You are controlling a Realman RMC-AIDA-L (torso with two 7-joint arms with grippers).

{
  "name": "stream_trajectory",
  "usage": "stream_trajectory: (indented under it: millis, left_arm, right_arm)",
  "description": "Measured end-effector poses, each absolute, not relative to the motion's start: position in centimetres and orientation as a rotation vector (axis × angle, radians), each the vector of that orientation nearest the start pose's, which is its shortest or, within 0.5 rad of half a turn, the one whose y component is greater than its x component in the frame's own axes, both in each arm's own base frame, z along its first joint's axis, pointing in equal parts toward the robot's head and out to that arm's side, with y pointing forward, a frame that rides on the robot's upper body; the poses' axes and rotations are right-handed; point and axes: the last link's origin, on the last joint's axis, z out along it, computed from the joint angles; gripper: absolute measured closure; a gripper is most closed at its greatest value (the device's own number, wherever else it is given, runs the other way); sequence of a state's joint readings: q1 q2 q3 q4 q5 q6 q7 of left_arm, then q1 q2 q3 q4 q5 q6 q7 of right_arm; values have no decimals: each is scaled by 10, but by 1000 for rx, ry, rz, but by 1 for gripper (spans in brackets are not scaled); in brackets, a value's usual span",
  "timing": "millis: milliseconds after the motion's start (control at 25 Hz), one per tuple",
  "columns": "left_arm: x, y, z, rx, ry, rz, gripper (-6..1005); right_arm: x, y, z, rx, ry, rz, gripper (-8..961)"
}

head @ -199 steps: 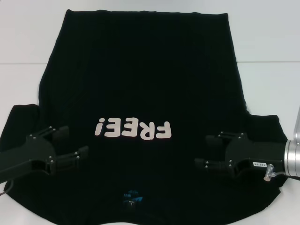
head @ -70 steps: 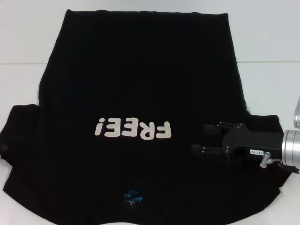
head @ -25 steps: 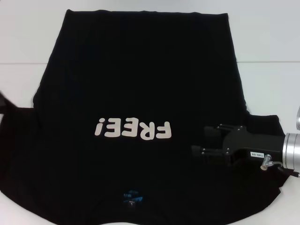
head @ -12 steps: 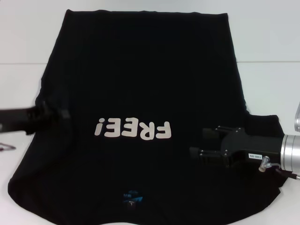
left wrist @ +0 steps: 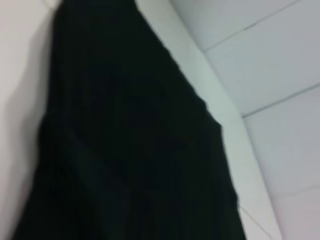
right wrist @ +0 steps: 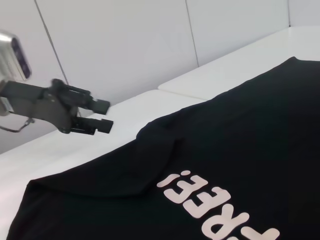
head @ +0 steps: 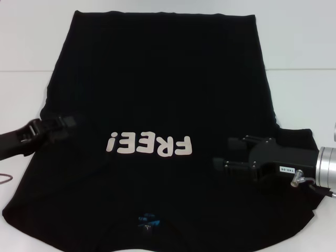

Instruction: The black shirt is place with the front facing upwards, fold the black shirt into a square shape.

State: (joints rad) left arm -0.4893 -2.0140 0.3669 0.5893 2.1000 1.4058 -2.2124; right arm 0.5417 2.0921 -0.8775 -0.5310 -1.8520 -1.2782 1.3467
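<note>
Black shirt (head: 157, 79) flat; left pincer (head: 71, 122) over folded sleeve.

Black shirt (head: 157, 94): collar end cut off by bottom edge of head view, whole blue neck label (head: 145, 219) shows, text too small to read. Left sleeve can't be made out. Left wrist view: blurred dark cloth, no detail, own fingers not visible. Left gripper (head: 65, 124): dark on dark at mid-left, jaw gap unclear. Right gripper (head: 226, 155): arm cut by right edge; tag print unreadable. Right wrist view: "FREE!" lettering (right wrist: 220, 205) cut at bottom edge.
</note>
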Motion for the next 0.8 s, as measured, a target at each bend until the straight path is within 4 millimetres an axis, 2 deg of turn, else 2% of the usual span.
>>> stream_trajectory:
  millis: [120, 280, 440, 600, 720, 800]
  left_arm:
    - [-318, 324, 48, -2156, -1594, -954, 553]
    - [-298, 300, 33, -2467, -1160, -983, 385]
    - [-295, 282, 17, -2581, -828, -937, 280]
    - [-294, 269, 4, -2656, -658, -881, 175]
    - [-293, 265, -1, -2679, -619, -871, 98]
    - [-293, 265, -1, -2685, -614, -868, 47]
  right_arm:
    - [265, 348, -36, -2621, 740, 619, 211]
    - [264, 358, -18, -2573, 867, 623, 213]
    - [268, 370, 15, -2518, 1044, 533, 215]
    - [269, 383, 54, -2413, 1263, 315, 217]
    - [269, 388, 81, -2283, 1422, 158, 218]
    - [267, 388, 92, -2232, 1486, 71, 219]
